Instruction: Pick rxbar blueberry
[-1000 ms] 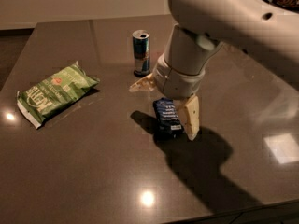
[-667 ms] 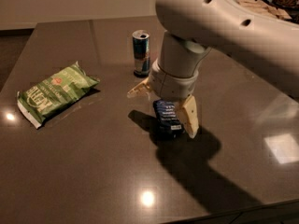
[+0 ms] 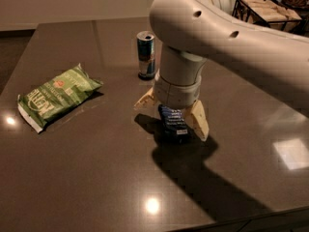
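Note:
The rxbar blueberry [image 3: 174,122] is a small dark-blue wrapped bar with white lettering, lying flat on the dark table [image 3: 87,168] near its middle. My gripper [image 3: 171,112] points down right over the bar. One cream fingertip [image 3: 145,101] stands to the bar's left and the other [image 3: 199,123] to its right. The fingers are spread apart with the bar between them. The wrist hides the far end of the bar.
A blue-silver drink can [image 3: 146,54] stands upright just behind the gripper. A green chip bag [image 3: 55,96] lies at the left. A black wire basket [image 3: 263,11] sits at the back right. The table's front edge runs along the bottom right.
The arm's upper part has swung left over the table. The gripper stays around the bar, with its left finger slightly lower. The bar, can and bag have not moved.

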Controlling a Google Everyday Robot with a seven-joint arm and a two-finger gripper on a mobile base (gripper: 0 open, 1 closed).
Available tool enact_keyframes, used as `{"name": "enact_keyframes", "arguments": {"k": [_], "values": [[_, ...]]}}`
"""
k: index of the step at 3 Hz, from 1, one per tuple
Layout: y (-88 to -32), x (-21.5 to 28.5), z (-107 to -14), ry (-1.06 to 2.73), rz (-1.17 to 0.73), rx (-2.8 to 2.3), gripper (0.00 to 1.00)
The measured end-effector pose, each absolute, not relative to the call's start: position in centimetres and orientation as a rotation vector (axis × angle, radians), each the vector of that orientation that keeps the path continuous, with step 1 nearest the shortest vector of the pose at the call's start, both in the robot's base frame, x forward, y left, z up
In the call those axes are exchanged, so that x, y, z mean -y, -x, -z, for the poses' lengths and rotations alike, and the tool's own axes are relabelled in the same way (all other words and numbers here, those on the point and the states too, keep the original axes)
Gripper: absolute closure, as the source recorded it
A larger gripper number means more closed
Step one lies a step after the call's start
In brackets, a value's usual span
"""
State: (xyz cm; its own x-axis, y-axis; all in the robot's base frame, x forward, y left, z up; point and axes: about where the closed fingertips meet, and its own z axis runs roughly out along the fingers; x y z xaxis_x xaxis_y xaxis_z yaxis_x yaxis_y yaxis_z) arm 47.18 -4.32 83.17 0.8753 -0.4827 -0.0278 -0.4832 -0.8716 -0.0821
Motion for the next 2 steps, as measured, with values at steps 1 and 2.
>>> {"name": "enact_keyframes", "arguments": {"k": [1,2], "values": [[-47.51,4.94,-82.59,2.99,-0.009,-0.741,0.16],[-48.11,5.38,-82.51,3.005,-0.003,-0.733,0.39]]}}
